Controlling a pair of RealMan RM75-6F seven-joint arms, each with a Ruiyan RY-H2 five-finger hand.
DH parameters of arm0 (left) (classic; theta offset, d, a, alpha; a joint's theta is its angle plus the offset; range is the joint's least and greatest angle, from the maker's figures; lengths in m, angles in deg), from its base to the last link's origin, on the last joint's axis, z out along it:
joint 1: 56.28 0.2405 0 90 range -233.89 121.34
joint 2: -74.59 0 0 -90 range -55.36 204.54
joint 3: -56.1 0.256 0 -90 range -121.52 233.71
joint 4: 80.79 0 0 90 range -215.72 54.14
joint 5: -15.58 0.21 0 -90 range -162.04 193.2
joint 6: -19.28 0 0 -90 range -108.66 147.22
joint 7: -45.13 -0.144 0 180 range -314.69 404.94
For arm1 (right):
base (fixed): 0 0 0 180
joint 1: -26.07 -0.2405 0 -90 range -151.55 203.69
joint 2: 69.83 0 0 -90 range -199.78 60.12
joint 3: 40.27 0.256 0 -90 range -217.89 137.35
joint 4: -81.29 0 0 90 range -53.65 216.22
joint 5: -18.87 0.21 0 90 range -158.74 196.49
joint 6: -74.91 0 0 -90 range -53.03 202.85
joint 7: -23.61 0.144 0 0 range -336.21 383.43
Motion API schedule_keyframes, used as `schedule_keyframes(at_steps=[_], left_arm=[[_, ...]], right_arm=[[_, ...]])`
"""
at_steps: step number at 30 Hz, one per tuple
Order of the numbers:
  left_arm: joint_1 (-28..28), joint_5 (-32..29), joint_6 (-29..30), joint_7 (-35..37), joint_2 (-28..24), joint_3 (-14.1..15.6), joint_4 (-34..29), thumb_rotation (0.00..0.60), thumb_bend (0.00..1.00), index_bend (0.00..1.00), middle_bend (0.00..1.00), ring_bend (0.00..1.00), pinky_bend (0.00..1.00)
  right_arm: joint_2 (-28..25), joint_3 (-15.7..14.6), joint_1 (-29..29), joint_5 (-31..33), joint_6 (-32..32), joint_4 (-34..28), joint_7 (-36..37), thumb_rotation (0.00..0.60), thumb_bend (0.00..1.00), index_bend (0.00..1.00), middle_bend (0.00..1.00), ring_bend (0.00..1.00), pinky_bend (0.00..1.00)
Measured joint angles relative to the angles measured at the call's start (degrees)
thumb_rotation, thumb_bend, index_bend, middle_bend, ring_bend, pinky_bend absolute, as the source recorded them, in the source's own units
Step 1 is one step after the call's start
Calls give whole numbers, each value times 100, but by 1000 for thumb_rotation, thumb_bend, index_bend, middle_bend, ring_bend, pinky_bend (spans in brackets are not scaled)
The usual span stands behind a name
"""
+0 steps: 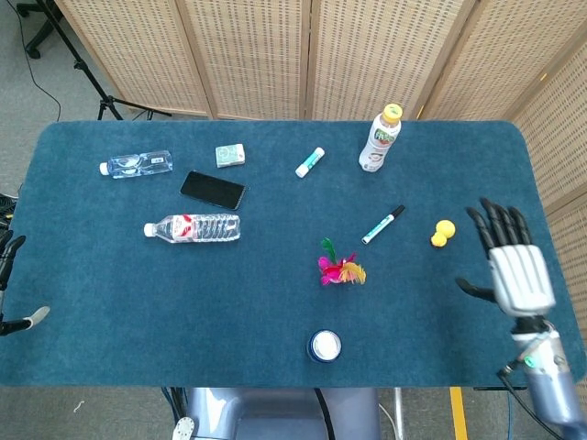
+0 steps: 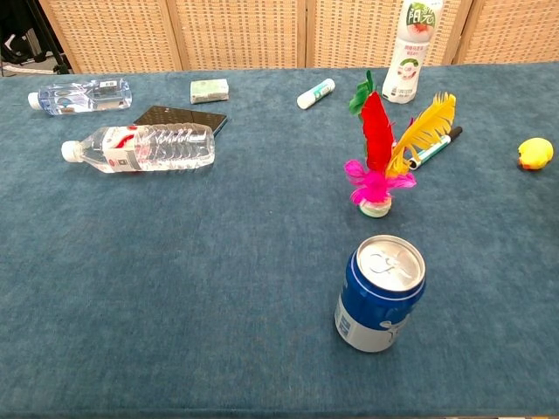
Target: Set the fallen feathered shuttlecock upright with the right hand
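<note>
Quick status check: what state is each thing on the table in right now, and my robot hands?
Feathered shuttlecock: upright on its base, free.
Blue can: upright, unopened.
Drink bottle: upright, capped.
Large water bottle: on its side.
Small water bottle: on its side.
Marker: lying flat, capped.
Right robot hand: open, empty.
Left robot hand: open, empty.

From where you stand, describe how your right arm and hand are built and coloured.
The right hand has a pale grey, boxy shell over its back and slim black fingers. Below it, a narrower silver-grey wrist section carries a small green light and thin wires, leading into a rounded metallic blue-grey forearm. No sleeve or printed marking is readable. The chest view does not show it.
</note>
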Motion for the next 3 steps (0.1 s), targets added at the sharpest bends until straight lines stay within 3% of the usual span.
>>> schedule_keyframes(at_steps=[3], left_arm=[[5, 40, 7, 49, -8, 4, 16, 600, 13, 0, 0, 0, 0]], right_arm=[[227, -281, 399, -279, -272, 575, 499, 600, 0, 0, 0, 0, 0]])
